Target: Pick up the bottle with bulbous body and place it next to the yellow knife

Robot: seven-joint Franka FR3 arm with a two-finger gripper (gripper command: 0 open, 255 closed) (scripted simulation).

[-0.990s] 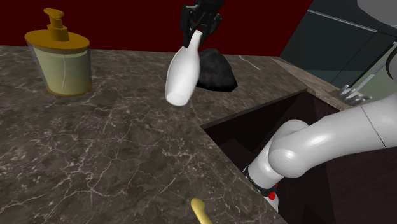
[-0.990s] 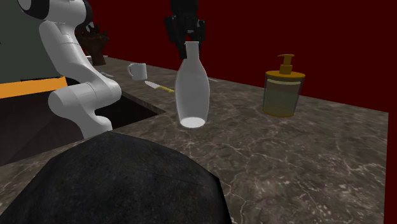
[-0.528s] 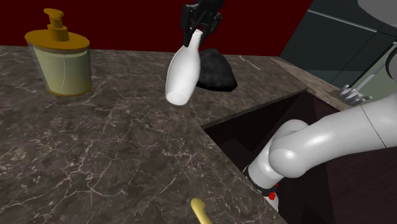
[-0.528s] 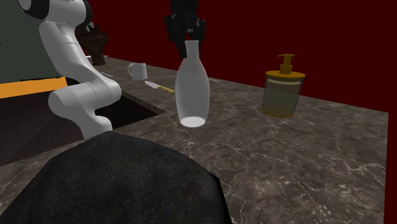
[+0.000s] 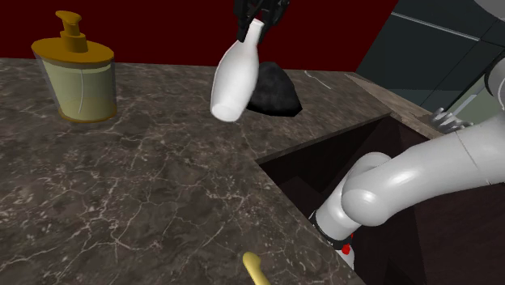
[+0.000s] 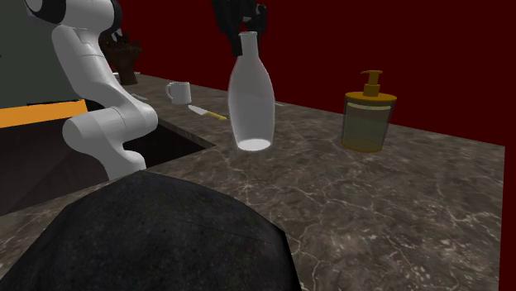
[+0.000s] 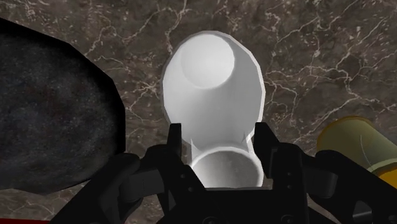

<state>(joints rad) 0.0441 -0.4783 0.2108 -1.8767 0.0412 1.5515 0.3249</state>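
The black gripper [image 7: 219, 149] is closed on the short neck of the bottle [image 7: 213, 83], one finger pressed to each side just below the open round mouth. The bottle is smooth, plain white and glossless. It swells from that narrow neck into a bulbous body with a flat circular base. It hangs neck-up from the gripper [image 5: 255, 20], its body [image 5: 235, 77] slanted in the shoulder view and its base clear of the worktop.

Below and beside it lies a rough, matte black lump [image 7: 51, 114] with a grainy, rock-like skin. On the other side stands a soap dispenser [image 5: 78, 77], a squat, translucent yellowish cylinder with an amber lid and pump.

The worktop [image 5: 121, 186] is dark brown marble laced with pale veins, cut by the straight-edged recess of a dark sink [image 5: 340, 154]. The yellow knife [image 6: 207, 112] lies flat on the marble past the sink, well apart from the bottle. Just beyond the knife is a small white mug [image 6: 178, 91]. A flat, deep red wall [image 5: 162, 24] closes the back of the counter.
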